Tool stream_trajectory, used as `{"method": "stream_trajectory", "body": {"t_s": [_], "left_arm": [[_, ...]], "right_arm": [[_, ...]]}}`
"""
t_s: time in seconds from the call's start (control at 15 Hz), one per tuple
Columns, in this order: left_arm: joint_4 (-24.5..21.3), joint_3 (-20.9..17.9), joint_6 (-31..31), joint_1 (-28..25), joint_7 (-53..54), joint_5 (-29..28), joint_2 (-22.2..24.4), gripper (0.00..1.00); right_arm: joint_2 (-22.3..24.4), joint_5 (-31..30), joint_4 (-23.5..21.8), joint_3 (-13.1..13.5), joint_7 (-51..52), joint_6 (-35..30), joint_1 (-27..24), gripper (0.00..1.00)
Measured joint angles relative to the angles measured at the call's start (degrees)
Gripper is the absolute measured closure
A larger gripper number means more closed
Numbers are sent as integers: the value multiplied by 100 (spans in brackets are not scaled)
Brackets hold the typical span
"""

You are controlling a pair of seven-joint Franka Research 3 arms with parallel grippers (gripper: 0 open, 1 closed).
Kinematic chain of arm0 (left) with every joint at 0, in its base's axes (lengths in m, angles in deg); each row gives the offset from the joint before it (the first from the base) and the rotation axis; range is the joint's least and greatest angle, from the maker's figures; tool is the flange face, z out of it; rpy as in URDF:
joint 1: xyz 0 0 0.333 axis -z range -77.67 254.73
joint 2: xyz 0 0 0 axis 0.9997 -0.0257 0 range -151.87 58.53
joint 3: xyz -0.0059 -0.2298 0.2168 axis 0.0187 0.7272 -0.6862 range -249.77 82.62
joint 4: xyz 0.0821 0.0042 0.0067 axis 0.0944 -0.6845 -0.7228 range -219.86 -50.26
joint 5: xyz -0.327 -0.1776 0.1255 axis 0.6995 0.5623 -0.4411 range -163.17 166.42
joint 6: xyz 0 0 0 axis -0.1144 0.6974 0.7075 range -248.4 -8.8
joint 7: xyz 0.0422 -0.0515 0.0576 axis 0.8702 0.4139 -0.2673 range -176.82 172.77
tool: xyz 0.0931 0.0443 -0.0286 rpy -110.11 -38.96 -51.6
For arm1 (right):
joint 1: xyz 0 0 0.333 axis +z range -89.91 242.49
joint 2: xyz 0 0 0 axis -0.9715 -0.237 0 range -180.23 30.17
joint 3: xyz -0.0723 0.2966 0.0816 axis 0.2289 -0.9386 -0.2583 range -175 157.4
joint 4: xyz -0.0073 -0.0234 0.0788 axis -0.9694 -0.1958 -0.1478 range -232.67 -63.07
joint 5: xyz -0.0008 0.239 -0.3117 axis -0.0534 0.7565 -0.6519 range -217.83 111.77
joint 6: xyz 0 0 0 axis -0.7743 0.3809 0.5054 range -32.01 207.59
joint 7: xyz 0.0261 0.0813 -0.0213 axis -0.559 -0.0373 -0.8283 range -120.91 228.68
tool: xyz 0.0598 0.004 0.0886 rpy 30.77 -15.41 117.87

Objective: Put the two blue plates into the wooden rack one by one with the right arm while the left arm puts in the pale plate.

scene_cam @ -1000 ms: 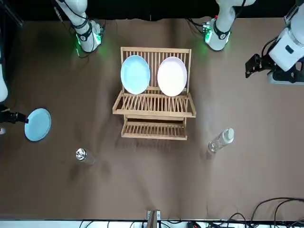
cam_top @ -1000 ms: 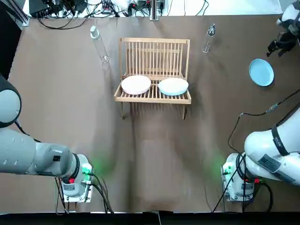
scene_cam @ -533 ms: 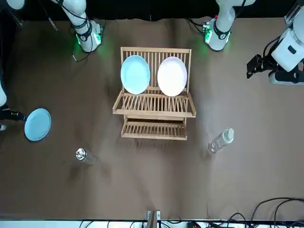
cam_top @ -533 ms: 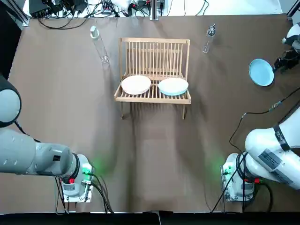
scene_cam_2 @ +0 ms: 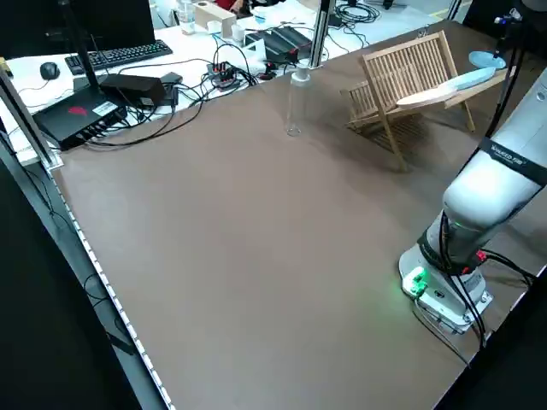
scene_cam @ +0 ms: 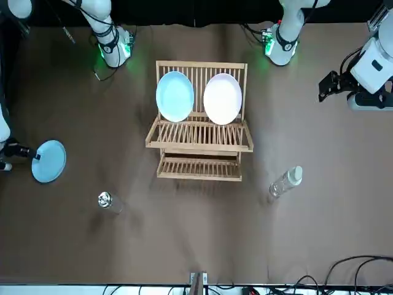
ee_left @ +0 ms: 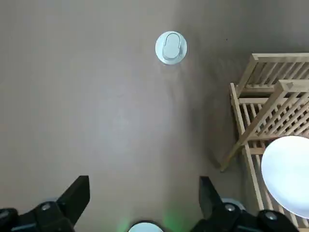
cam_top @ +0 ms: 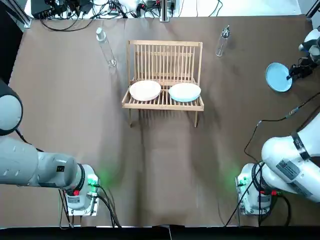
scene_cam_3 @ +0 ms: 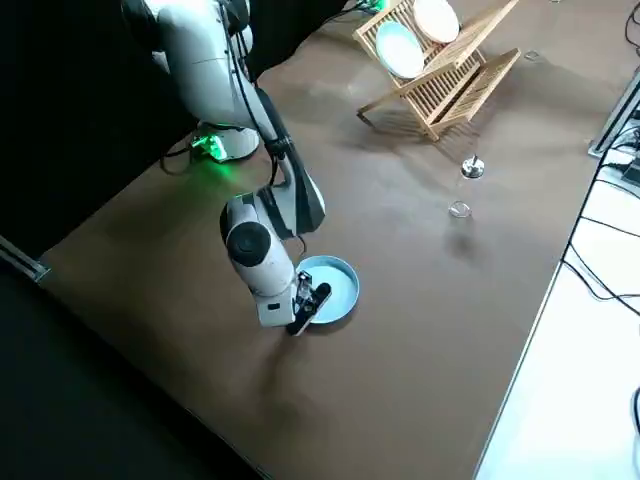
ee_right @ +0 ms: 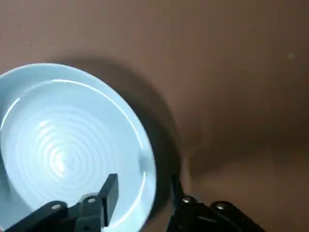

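The table top (cam_top: 165, 165) is covered by a brown matt sheet, even and smooth. The wooden rack (scene_cam: 199, 132) is pale wood with dull slats that look unvarnished. The loose blue plate (ee_right: 67, 145) at the far right is glossy, like glazed ceramic, with fine concentric ridges that catch the light. The racked blue plate (scene_cam: 175, 96) and the pale plate (scene_cam: 222, 98) look smooth, with a softer sheen. The left bottle (scene_cam: 284, 182) is clear with a white plastic cap; the right bottle (scene_cam: 104, 200) is clear with a shiny metal top. The right gripper (ee_right: 142, 186) has matt black fingers (ee_right: 110, 186). The arm shells (scene_cam_3: 200, 40) are glossy white plastic.
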Motion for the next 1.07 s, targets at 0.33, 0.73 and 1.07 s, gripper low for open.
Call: {"method": "stream_trajectory", "body": {"t_s": [0.33, 0.73, 1.07], "left_arm": [[-5, 1, 0, 4, 0, 1, -16, 0], [-5, 30, 0, 13, 0, 1, -20, 0], [-5, 35, 0, 15, 0, 2, -20, 0]], "right_arm": [[-77, 77, 6, -2, -11, 24, -4, 93], [-56, 176, 48, -46, -11, -153, -4, 97], [48, 181, 207, -348, 253, -1716, 4, 97]]}}
